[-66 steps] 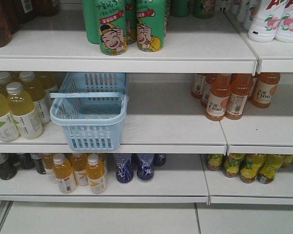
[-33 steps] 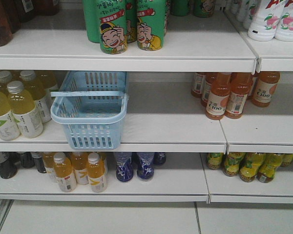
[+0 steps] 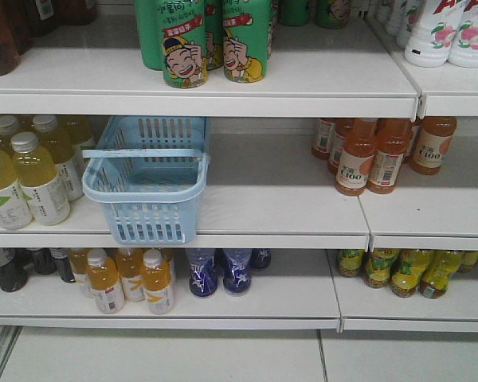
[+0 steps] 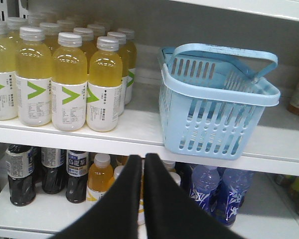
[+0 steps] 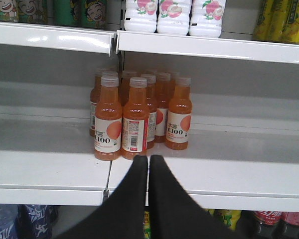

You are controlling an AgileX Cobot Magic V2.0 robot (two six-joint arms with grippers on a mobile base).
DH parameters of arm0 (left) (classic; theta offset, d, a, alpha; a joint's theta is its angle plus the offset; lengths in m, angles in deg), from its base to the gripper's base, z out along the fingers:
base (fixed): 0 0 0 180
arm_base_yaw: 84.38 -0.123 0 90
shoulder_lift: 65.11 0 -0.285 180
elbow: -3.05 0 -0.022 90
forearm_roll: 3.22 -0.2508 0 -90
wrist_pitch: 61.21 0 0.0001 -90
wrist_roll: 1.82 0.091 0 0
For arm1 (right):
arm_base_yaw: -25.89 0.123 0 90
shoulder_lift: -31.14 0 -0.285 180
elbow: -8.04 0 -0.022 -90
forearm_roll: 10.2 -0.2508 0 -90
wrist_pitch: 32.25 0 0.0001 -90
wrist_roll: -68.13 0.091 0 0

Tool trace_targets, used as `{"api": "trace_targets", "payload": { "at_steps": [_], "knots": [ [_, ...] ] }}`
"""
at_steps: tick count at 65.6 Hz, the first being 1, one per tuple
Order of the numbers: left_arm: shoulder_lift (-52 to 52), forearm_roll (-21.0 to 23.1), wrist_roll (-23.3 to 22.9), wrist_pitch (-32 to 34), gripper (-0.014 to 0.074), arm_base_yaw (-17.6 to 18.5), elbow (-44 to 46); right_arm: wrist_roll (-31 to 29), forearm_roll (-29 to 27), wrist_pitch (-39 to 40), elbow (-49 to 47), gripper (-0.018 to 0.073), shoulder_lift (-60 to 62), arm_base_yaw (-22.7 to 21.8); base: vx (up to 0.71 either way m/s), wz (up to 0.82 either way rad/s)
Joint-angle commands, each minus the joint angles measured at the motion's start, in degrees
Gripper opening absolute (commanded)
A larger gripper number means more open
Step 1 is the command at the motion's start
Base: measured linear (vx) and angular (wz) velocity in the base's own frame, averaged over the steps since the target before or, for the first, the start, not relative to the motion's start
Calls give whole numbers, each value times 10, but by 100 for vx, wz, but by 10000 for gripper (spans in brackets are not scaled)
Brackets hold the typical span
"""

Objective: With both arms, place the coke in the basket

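Note:
The light blue basket (image 3: 151,219) stands on the middle shelf, its handle lying across the top, and it looks empty. In the left wrist view the basket (image 4: 209,129) is up and to the right of my left gripper (image 4: 143,158), which is shut with nothing in it and hangs in front of the shelf edge. My right gripper (image 5: 148,159) is shut and empty too, just in front of a cluster of orange C100 bottles (image 5: 134,119). The coke looks to be at the bottom right of the right wrist view. Neither arm shows in the front view.
Yellow drink bottles (image 4: 70,84) stand left of the basket. Green cans (image 3: 215,40) and white bottles (image 3: 450,32) fill the top shelf. The bottom shelf holds orange (image 3: 127,278), blue (image 3: 219,270) and dark bottles with red labels (image 5: 269,221). Bare shelf (image 3: 279,191) lies between the basket and the orange bottles.
The front view has shifted slightly, so the basket and bottles sit a few pixels higher than a second ago. Nothing on the shelves has moved.

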Motion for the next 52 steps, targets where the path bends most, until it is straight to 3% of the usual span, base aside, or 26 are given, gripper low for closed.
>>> {"api": "trace_targets", "payload": {
  "at_steps": [1,4,9,20,24,32,35,41,47,52],
  "knots": [
    [-7,0,1,46,-6,-1,19,-5,6,39,4,-2,8,0,0,0],
    [-7,2,-1,46,-6,-1,19,-5,6,39,4,-2,8,0,0,0],
    [-7,43,-28,48,-6,-1,19,-5,6,39,4,-2,8,0,0,0],
    [-7,219,-149,48,-6,-1,19,-5,6,39,4,-2,8,0,0,0],
    [-7,258,-154,48,-6,-1,19,-5,6,39,4,-2,8,0,0,0],
    [-7,295,-154,78,-6,-1,19,-5,6,39,4,-2,8,0,0,0],
    [-7,331,-156,91,-6,-1,19,-5,6,39,4,-2,8,0,0,0],
    [-7,459,-193,100,-6,-1,19,-5,6,39,4,-2,8,0,0,0],
    [-7,647,-233,101,-6,-1,22,-5,6,39,4,-2,8,0,0,0],
    [-7,815,-225,94,-6,-1,38,-5,6,39,4,-2,8,0,0,0]
  ]
}}
